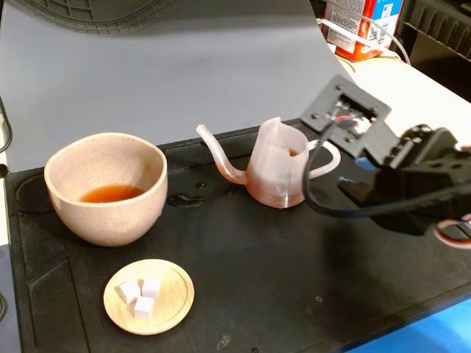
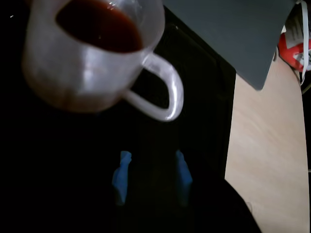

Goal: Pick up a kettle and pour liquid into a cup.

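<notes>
The hand (image 2: 151,177) is seen open at the lower centre, empty; the kettle (image 2: 92,53) handle (image 2: 165,92) should be approached straight and gripped firmly.

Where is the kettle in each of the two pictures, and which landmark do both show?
Fixed view: the kettle stands right of centre on the black mat, spout toward the cup.
Wrist view: upper left, seen from above, loop handle pointing right.
Shared landmark: the red carton.

No readable text anywhere; print on the red-and-white carton (image 1: 360,26) too blurred.
</notes>
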`<action>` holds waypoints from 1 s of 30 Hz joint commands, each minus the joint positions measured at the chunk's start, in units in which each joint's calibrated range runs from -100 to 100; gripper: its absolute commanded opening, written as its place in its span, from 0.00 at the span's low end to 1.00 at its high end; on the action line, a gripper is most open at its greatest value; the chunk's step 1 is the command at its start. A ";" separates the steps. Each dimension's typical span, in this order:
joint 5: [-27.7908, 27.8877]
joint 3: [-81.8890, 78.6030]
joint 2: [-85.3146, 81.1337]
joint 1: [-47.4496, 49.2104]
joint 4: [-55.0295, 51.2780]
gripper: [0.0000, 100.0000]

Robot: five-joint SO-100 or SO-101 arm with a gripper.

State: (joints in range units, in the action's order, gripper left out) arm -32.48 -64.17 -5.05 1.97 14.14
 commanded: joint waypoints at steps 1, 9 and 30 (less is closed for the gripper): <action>-0.24 -2.44 -5.10 -1.01 0.26 0.12; -2.40 -9.70 -13.98 -1.01 0.26 0.06; -18.93 -35.74 -75.58 -1.32 -28.36 0.01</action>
State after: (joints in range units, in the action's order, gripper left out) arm -50.50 -99.71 -75.26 0.76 -6.43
